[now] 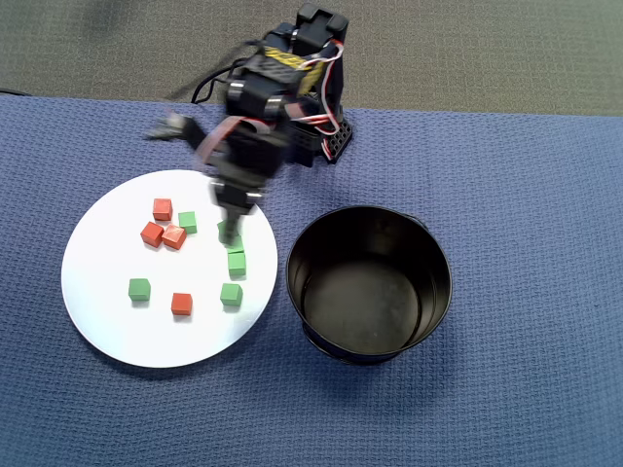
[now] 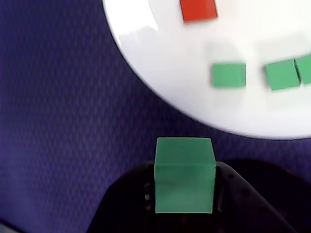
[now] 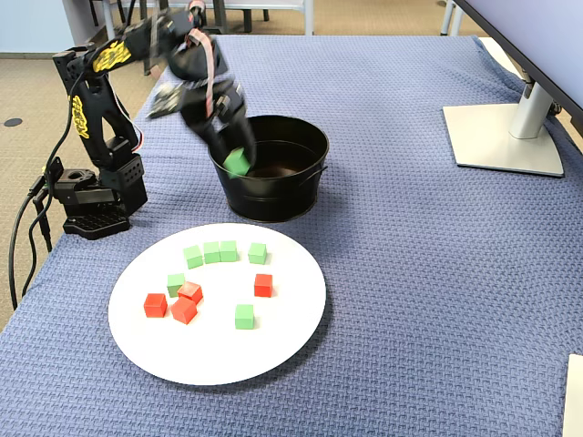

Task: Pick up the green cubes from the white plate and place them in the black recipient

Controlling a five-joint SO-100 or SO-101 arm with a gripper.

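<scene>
My gripper [image 3: 237, 165] is shut on one green cube [image 3: 237, 162] and holds it in the air by the near left wall of the black recipient [image 3: 278, 196]. In the wrist view that cube [image 2: 184, 174] sits between the dark jaws, over blue cloth just off the white plate [image 2: 170, 58]. In the overhead view the gripper [image 1: 234, 232] hangs over the plate's [image 1: 112, 326] right part, left of the empty recipient [image 1: 443, 292]. Several green cubes lie on the plate [image 3: 219, 360], most in a row [image 3: 211, 252] at its far side, two [image 3: 244, 316] nearer.
Several red-orange cubes [image 3: 184, 310] lie on the plate among the green ones. The arm's base [image 3: 91, 205] stands at the table's left edge. A monitor stand [image 3: 506, 137] is at the far right. Blue cloth [image 3: 428, 300] covers the table.
</scene>
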